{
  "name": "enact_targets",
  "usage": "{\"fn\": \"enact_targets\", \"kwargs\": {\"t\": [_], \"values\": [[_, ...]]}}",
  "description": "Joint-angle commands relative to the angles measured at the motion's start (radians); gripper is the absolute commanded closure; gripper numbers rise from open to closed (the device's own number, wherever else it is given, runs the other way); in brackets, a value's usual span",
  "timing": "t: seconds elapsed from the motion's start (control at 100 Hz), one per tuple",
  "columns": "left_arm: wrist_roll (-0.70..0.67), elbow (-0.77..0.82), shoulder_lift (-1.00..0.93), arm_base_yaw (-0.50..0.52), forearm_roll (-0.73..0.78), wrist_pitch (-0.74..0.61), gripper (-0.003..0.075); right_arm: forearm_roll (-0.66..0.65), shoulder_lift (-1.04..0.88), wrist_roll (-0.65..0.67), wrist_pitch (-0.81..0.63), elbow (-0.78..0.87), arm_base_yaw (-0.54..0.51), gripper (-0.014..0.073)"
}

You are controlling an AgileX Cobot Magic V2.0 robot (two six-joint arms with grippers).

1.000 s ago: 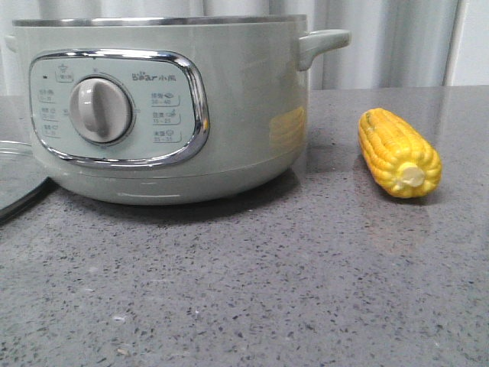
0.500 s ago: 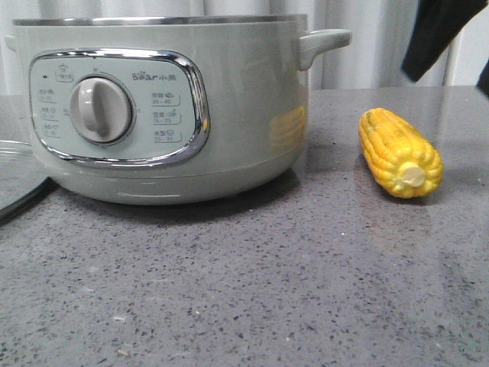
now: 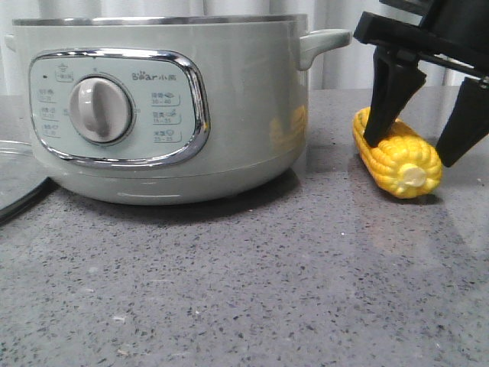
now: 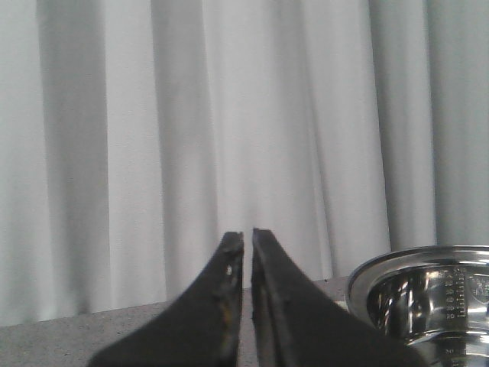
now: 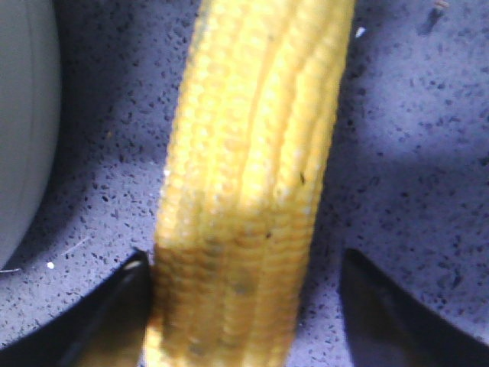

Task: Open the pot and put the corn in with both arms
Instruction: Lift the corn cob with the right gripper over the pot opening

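The pale grey-green pot (image 3: 168, 115) stands at the left of the table, and the left wrist view shows its bare steel rim (image 4: 428, 294) with no lid on it. To its right the yellow corn (image 3: 397, 157) lies on the table, stub end toward the camera. My right gripper (image 3: 412, 151) is open and straddles the corn. One finger touches the cob's pot side; the other stands apart from it. The right wrist view shows the corn (image 5: 260, 138) between the open fingers (image 5: 243, 264). My left gripper (image 4: 247, 235) is shut on nothing, in front of the curtain.
The flat glass lid (image 3: 15, 176) lies on the table at the far left, beside the pot. The pot's side handle (image 3: 325, 42) juts out close to the right gripper. A pale curtain hangs behind the speckled grey table (image 3: 244, 290).
My right gripper has come down from the upper right and now straddles the corn. The cob's far end has shifted slightly toward the pot. The pot and the lid have not moved.
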Motion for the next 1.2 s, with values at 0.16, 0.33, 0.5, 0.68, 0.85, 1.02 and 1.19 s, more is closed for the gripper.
{"fn": "enact_targets", "kwargs": {"t": [0.16,0.33,0.5,0.68,0.85,1.02,1.19], "values": [[-0.009,-0.037,0.003,-0.008,-0.005,-0.066,0.0741,0.011,-0.031,0.0,-0.022,-0.032,0.0,0.0498],[-0.009,-0.037,0.003,-0.008,-0.005,-0.066,0.0741,0.009,-0.031,0.0,-0.022,-0.032,0.0,0.0599],[-0.009,-0.037,0.003,-0.008,-0.005,-0.066,0.0741,-0.004,-0.033,0.0,-0.022,-0.032,0.0,0.0601],[-0.009,-0.037,0.003,-0.008,-0.005,-0.066,0.0741,-0.035,-0.081,0.0,-0.003,-0.034,-0.002,0.0601],[-0.009,-0.037,0.003,-0.008,-0.005,-0.066,0.0741,-0.049,-0.189,0.0,0.022,-0.034,-0.032,0.0601],[-0.009,-0.037,0.003,-0.008,-0.005,-0.066,0.0741,-0.049,-0.309,0.0,0.022,-0.05,-0.054,0.0601],[-0.009,-0.037,0.003,-0.008,-0.005,-0.066,0.0741,0.0,-0.35,-0.038,0.031,-0.165,0.012,0.0601]]}}
